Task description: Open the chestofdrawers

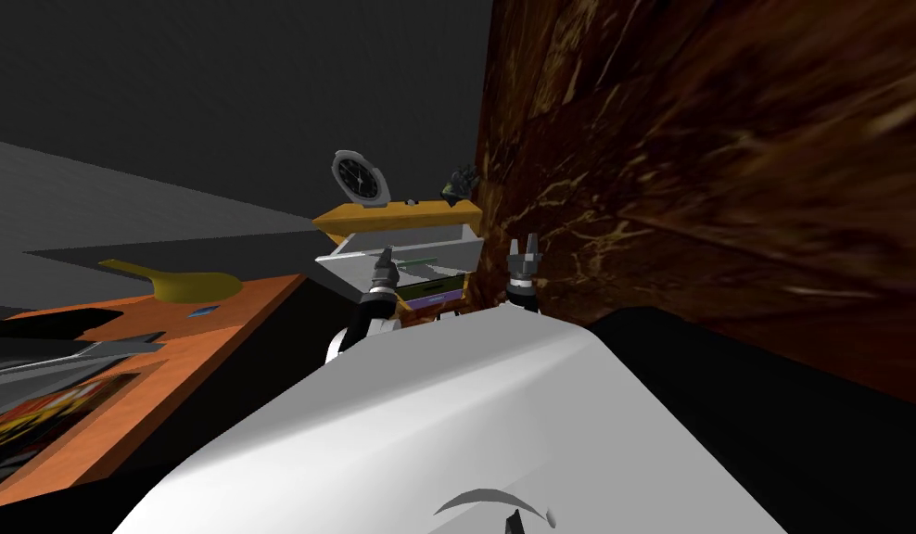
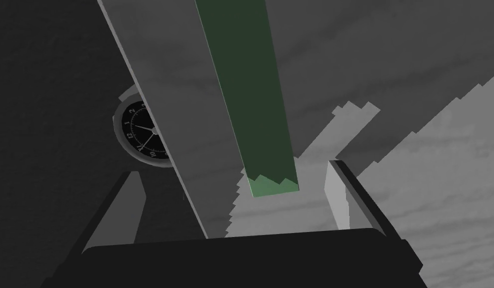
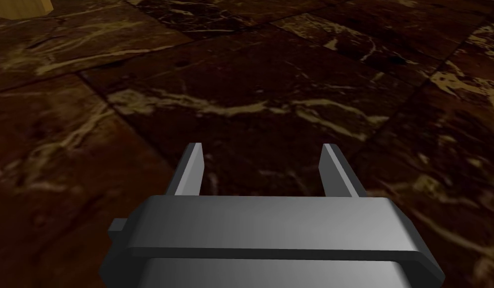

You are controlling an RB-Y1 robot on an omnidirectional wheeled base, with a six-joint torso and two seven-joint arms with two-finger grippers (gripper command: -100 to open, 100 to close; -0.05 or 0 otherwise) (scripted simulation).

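A: Now, where is the yellow-topped chest of drawers [image 1: 400, 217] to be seen?
B: It is seen straight ahead, set against the brown marbled wall [image 1: 688, 158]. Its grey top drawer [image 1: 347, 271] is drawn out from under the top.
A: And how is the left gripper [image 1: 386, 258] held?
B: It is held at the drawer front with its fingers [image 2: 337, 190] spread wide. The end of the dark green bar handle [image 2: 251, 100] lies between them and is pressed by neither.
A: What is found around it?
B: A round grey clock with a black face [image 1: 359, 176] and a small dark object [image 1: 461, 183] are stood on the top. A long orange table [image 1: 215, 324] is set to the left, with a yellow ladle-shaped thing [image 1: 173, 282] laid on it.
A: And the right gripper [image 1: 526, 252]?
B: It is raised just beside the wall, fingers parted, nothing held.
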